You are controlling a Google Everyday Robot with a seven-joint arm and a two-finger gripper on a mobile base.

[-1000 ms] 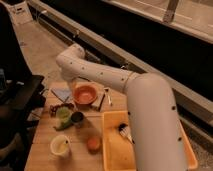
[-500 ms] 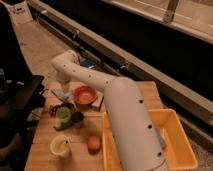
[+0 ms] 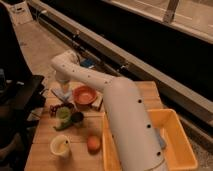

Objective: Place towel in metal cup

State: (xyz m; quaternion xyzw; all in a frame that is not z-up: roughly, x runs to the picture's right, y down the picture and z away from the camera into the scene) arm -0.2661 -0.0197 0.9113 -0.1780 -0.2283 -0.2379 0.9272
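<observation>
dim walkway and a long dark rail run behind a wooden desk [image 3: 75, 157] set with small things. over the last second the big white arm [image 3: 125, 125] has shifted a little over the far left corner of the desk, and its wrist has dropped there, so the tool [image 3: 61, 90] now hangs low, right over the towel [image 3: 65, 98]. the tool's jaws stand wide apart and hold nothing that i can see. whether the tips already touch the cloth i cannot tell, since the wrist hides them. the towel lies flat on the desk, just left of the orange bowl [image 3: 84, 95], not lifted at all. the metal cup [image 3: 77, 118] stands nearer the front, just beside the green cup [image 3: 63, 114] and a little in front of the bowl, apart from the towel. a cream mug [image 3: 61, 146] and an orange fruit [image 3: 93, 143] sit nearer still and play no part. for the task, the small shift looks like the end of the reach: the pick-up is about to start, and the carry to the cup and the drop are both still to come. a limp cloth lying flat will likely need a pinch pressed close to the wood, and the bowl stands near enough to be nudged.
</observation>
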